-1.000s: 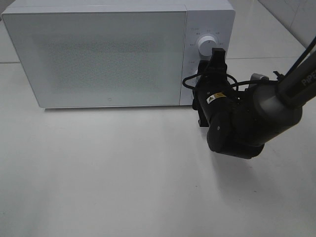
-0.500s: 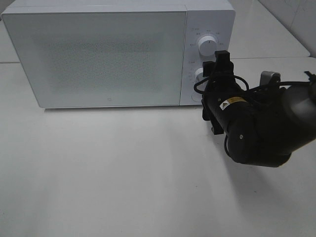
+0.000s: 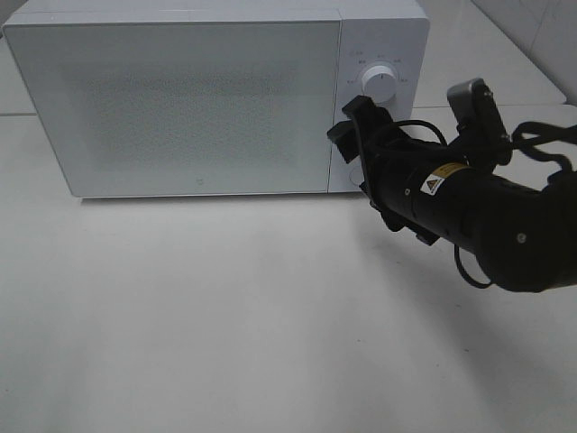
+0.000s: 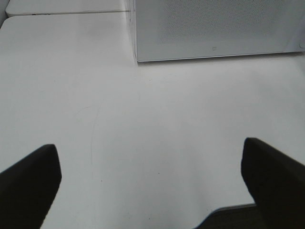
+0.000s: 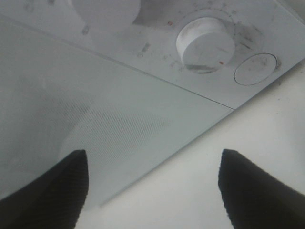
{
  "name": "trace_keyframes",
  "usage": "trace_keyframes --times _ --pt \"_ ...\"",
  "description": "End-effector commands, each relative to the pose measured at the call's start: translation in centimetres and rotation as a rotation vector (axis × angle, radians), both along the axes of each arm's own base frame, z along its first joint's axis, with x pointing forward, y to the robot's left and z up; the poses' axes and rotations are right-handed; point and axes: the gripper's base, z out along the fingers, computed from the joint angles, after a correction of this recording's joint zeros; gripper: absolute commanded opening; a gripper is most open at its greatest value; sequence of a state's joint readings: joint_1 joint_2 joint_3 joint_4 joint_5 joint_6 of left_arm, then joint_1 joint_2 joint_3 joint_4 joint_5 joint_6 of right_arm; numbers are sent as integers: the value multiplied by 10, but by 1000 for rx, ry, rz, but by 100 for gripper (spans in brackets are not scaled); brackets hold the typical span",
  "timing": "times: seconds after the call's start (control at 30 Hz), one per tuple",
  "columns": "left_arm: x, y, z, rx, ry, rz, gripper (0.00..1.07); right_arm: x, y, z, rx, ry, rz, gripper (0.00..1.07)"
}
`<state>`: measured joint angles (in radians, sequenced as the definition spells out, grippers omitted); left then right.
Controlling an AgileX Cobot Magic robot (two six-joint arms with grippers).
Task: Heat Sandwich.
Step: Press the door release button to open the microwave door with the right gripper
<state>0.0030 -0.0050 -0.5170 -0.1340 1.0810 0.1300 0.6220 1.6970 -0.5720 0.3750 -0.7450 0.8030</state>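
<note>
Dim, even light; soft shadows; slightly blurred

Plain white tabletop (image 3: 225, 316) under soft light

Black right arm (image 3: 487, 216) stretched forward, right hand (image 3: 352, 124) fingers parted, empty, left hand (image 4: 152, 186) spread wide, empty.

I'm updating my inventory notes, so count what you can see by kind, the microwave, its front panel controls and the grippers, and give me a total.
Microwave: 1
Knobs: 2, upper knob and lower knob
Round button: 1
Grippers: 2, left gripper and right gripper, both open
Total: 6
</note>
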Motion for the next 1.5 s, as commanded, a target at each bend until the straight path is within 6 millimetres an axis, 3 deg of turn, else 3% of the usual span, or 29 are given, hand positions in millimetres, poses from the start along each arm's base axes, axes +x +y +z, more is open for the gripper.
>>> trace_keyframes --times 0.03,0.13,0.3,0.6,0.93,1.17,1.5 --pt "-2 -1 1 -10 -26 3 97 -10 -1 12 -214 3 158 76" --pt "-2 -1 1 -10 -26 3 97 -19 0 23 -411 38 343 76" --pt "-2 -1 1 -10 -26 3 97 -27 6 36 -594 89 589 76" --pt "-2 -1 1 -10 -26 3 97 -34 10 59 -787 225 877 76" --pt "-2 -1 1 -10 -26 3 97 -49 -4 103 -863 182 908 76" --pt "-2 -1 1 -10 -26 3 97 -80 -26 147 -853 67 879 76" --pt "-2 -1 1 -10 -26 3 97 -122 -55 178 -843 6 871 76"
